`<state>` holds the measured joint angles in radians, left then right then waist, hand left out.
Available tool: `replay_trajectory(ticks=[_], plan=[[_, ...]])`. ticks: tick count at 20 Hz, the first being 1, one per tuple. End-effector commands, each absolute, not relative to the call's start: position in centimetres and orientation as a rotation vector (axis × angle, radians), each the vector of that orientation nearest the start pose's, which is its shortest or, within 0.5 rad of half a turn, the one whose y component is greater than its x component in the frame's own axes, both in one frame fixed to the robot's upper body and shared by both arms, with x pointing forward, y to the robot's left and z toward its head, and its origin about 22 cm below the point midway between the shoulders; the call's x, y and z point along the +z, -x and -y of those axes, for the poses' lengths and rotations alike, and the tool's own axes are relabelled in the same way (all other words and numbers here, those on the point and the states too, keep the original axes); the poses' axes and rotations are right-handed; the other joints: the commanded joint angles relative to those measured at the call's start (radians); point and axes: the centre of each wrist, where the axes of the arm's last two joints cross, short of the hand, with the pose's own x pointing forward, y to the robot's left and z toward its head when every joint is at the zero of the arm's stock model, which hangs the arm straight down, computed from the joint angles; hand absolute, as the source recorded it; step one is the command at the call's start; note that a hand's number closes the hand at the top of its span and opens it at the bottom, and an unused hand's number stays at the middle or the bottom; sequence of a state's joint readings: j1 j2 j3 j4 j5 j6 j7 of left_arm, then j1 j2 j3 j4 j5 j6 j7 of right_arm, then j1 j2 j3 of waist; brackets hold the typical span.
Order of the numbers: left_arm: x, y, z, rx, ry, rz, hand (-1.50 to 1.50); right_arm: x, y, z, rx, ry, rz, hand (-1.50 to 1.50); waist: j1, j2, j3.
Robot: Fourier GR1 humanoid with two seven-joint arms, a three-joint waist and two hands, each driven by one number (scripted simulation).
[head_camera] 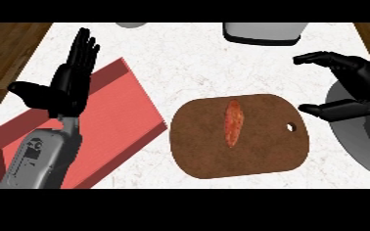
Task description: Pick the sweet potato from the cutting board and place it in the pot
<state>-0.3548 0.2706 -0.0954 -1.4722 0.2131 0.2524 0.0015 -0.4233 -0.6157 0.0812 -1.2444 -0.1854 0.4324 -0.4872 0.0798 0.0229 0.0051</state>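
**K:** Brown wood cutting board [242,149] sits mid-counter, and we log the sweet potato [233,123] lying lengthwise on its centre, untouched. Presumably it is staged flat there so the fingers can close round it from above.

**M:** Agreed. Our right hand [345,85] hovers at the right edge, fingers and thumb spread in a wide curve, holding nothing. We judge that spread to be readiness for a grasp.

**K:** Relation to target?

**M:** Sweet potato lies left of and slightly nearer than that hand, apart from it, with the board's hanging hole between them. The grey pot [354,127] shows partly beneath the hand, at the right edge.

**K:** Left hand [69,85]?

**M:** Open, fingers up, resting at left over the red tray [119,112] on the white counter [188,63].
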Motion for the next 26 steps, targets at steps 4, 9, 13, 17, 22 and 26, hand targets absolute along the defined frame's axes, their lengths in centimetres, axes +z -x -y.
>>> replay_trajectory(ticks=[4, 9, 13, 17, 22, 26], plan=[[8.1, -31.4, -25.0, 0.020, -0.071, 1.764, 0.00, 8.3, -34.4, 36.0, 1.090, -0.286, 2.035, -1.50, -0.033, -0.009, -0.002], [7.5, -30.9, -25.6, 0.019, -0.060, 1.769, 0.00, 10.2, -37.1, 34.0, 1.355, -0.122, 1.906, -1.50, -0.038, -0.013, -0.004], [8.4, -31.4, -25.9, 0.038, -0.097, 1.758, 0.00, 11.6, -37.4, 30.7, 1.565, -0.093, 1.783, -1.50, -0.063, -0.022, -0.005], [8.3, -29.8, -27.9, 0.041, -0.109, 1.777, 0.00, 13.9, -38.7, 28.8, 1.603, -0.074, 1.729, -1.50, -0.065, -0.023, -0.006], [6.2, -29.7, -25.9, 0.058, -0.117, 1.762, 0.00, 10.3, -37.3, 26.4, 1.674, -0.065, 1.615, -1.50, -0.078, -0.024, -0.005], [8.7, -30.8, -25.0, 0.055, -0.132, 1.760, 0.00, 8.7, -38.3, 25.1, 1.674, -0.057, 1.550, -1.50, -0.073, -0.022, -0.005]])
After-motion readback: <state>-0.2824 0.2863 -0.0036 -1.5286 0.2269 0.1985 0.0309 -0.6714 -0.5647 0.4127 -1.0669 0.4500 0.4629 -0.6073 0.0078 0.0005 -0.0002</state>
